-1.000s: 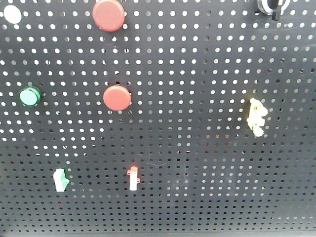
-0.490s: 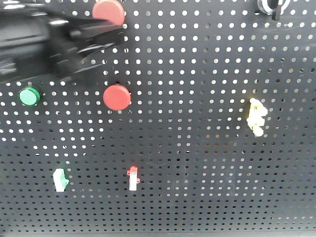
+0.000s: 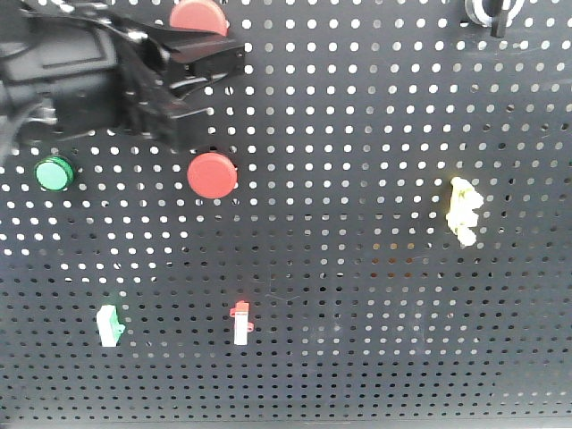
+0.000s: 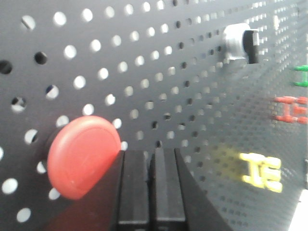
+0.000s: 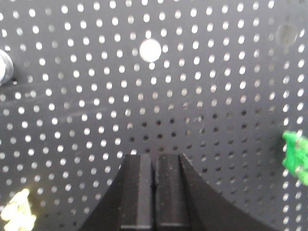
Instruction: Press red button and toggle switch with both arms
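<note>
The red button (image 3: 198, 14) is the upper of two red ones on the black pegboard (image 3: 357, 268), cut by the top edge. My left gripper (image 3: 236, 55) reaches in from the left; it is shut and empty, its tips just below and right of the red button. In the left wrist view the shut gripper (image 4: 150, 154) sits right beside the red button (image 4: 83, 156); I cannot tell if they touch. The toggle switch (image 3: 494, 11) is at the top right, also far ahead in the left wrist view (image 4: 242, 44). My right gripper (image 5: 155, 159) is shut, facing bare pegboard.
A smaller red button (image 3: 212, 175) and a green button (image 3: 53, 173) sit below the left arm. A yellow clip (image 3: 463, 211) is at the right. White levers with a green tip (image 3: 109, 323) and a red tip (image 3: 240, 323) sit low on the board.
My left arm has come into the front view from the left and moved right; its shut tips now lie just below the upper red button. The board's parts have not moved.
</note>
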